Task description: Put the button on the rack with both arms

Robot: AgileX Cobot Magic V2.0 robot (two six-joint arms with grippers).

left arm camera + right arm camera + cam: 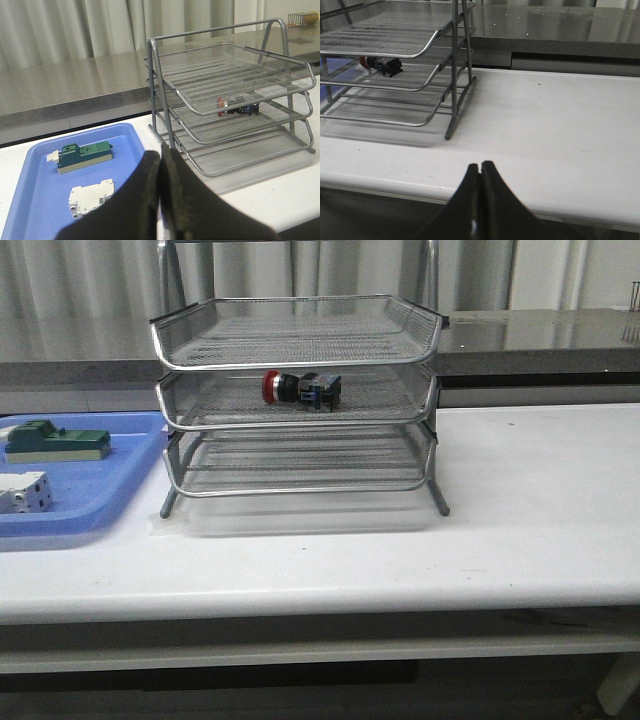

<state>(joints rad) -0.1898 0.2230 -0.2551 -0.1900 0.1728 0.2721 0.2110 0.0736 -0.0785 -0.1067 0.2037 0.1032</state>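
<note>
The button [300,387], red cap to the left and black and blue body to the right, lies on its side in the middle tier of the silver wire rack [297,340]. It also shows in the left wrist view [235,106] and the right wrist view [380,64]. My left gripper [160,152] is shut and empty, held back from the rack [235,80], over the blue tray's right edge. My right gripper [480,166] is shut and empty over the table's front edge, well away from the rack [395,45]. Neither arm shows in the front view.
A flat blue tray [110,490] lies left of the rack and holds a green block part [58,441] and a white boxy part [24,492]. The white table [540,500] stretches right of the rack. A grey counter [560,335] runs behind.
</note>
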